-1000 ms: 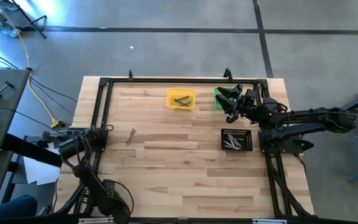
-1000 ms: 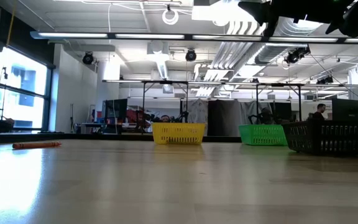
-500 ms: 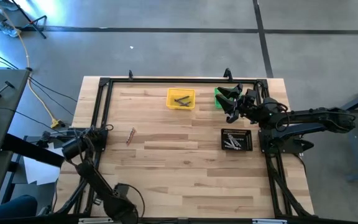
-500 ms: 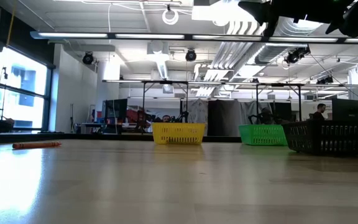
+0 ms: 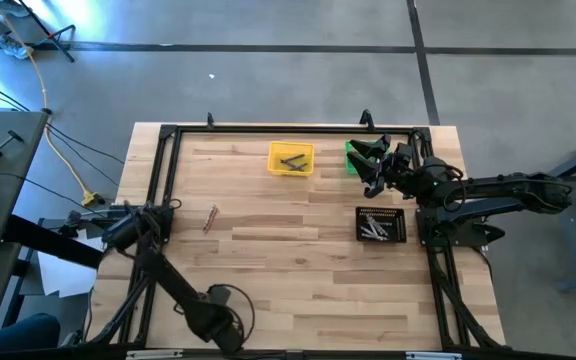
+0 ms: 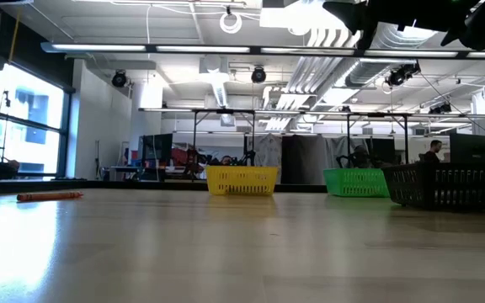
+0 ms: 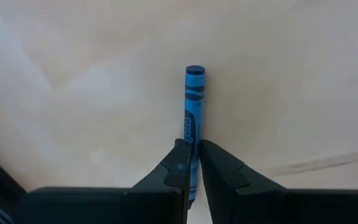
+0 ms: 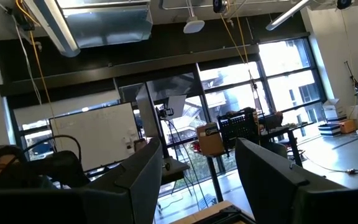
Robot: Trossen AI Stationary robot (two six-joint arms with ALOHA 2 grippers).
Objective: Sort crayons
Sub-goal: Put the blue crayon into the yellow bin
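A blue crayon [image 7: 193, 118] sticks out from between the fingers of my left gripper [image 7: 195, 163], which is shut on it. In the high view this gripper [image 5: 224, 320] hangs over the table's near part, left of the middle, and hides the crayon. An orange-brown crayon [image 5: 210, 218] lies flat on the table at the left and also shows in the low view [image 6: 49, 196]. My right gripper [image 8: 197, 162] stands open and raised over the green bin [image 5: 352, 154] at the far right, holding nothing. My left gripper pinches the blue crayon's rear part [image 7: 193, 146] between its two fingertips [image 7: 180, 163]. The fingers come from above, pointing steeply down, and lie along the crayon. The crayon reaches out past the fingertips, flat end [image 7: 194, 70] foremost, and looks clear of the wood.
A yellow bin [image 5: 291, 158] with dark crayons stands at the far middle, the green bin beside it to the right. A black ribbed tray [image 5: 381, 224] with pale crayons sits at the right. A black frame [image 5: 163, 180] runs round the table's edges.
My left gripper has travelled along the table's near part toward the right edge, rising a little and turning about its own line. The right arm has kept still.
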